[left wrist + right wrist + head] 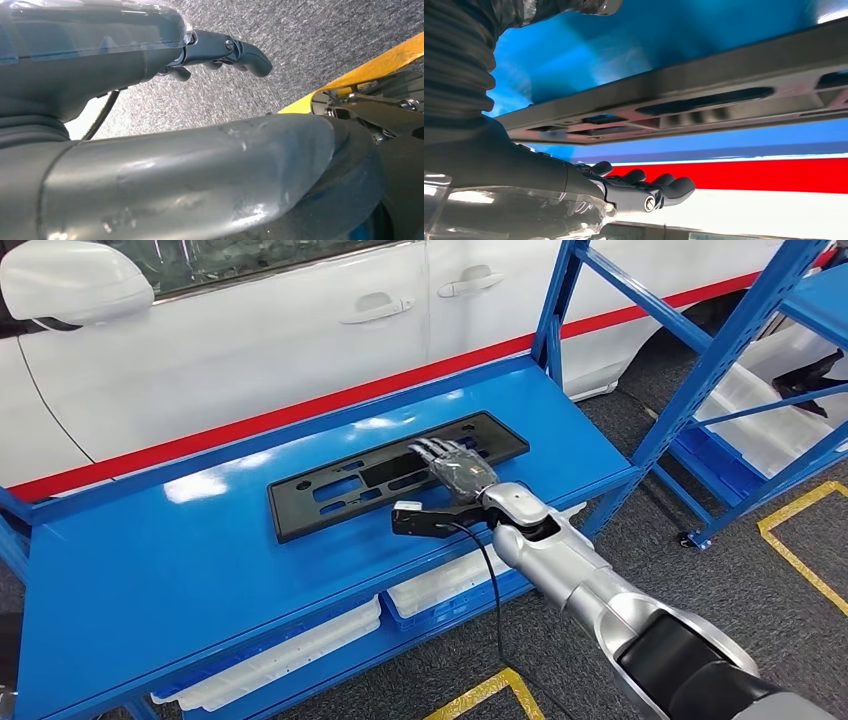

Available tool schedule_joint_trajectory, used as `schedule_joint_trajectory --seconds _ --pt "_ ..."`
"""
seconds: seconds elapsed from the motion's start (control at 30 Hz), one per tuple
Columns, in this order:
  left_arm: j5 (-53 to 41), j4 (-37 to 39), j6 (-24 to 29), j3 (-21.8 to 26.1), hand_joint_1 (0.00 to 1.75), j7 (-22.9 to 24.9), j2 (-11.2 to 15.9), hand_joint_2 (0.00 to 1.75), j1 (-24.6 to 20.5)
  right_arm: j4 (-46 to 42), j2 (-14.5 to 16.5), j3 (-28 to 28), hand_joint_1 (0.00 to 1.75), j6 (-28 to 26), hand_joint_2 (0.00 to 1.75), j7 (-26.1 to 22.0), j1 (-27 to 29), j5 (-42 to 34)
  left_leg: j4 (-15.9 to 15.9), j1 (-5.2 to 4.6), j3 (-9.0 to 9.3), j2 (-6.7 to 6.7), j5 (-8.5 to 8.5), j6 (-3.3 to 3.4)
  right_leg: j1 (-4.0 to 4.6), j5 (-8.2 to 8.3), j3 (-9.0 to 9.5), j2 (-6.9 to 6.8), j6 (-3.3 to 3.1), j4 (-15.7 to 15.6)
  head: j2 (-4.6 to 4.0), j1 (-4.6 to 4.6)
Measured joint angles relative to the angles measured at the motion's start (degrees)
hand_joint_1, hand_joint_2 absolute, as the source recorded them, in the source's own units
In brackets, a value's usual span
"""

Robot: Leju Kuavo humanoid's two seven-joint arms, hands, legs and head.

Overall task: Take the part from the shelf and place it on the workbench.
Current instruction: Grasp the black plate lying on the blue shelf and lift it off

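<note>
the part [395, 473], a long flat black plate with slots cut through it, lies flat on the top blue shelf [200, 570], its long axis running along the shelf's length and slightly angled, the right end a little farther from the robot than the left. the right robot hand [452, 464] is stretched out over the right half of the part, palm down, fingers extended and reaching across the plate's width toward its far edge. in the right wrist view the fingers [664, 187] look straight and spread, and a gap of blue shelf seems to show between them and the part [704, 100], so the hand looks open and holding nothing, though whether the fingertips touch the plate cannot be told from the head view. the left robot hand [227, 52] hangs low over the grey carpet [310, 30], fingers loosely curled with nothing in them, well apart from the shelf. the right arm is therefore the 1 placed for the pick, and the step in hand looks like the approach to the grasp. what the coming move turns on is that the part lies directly beneath the hand, crossing it at a right angle, so the fingers would need to hook the far long edge or close across the narrow width. because the hold would sit right of the plate's middle, the long left end may sag or swing when lifted. behind the shelf stands a white car [250, 330] with a red stripe.
</note>
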Motion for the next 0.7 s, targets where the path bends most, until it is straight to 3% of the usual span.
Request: schedule_joint_trajectory --seconds 0.7 --pt "0.5 0.0 -0.5 0.0 0.00 0.4 -0.1 0.00 0.0 6.2 8.8 1.1 0.00 -7.6 1.75 2.3 -0.6 6.3 0.0 0.00 0.00 0.00 0.00 0.00 0.00 0.00 0.00 -0.01 -0.01 0.0 0.00 0.00"
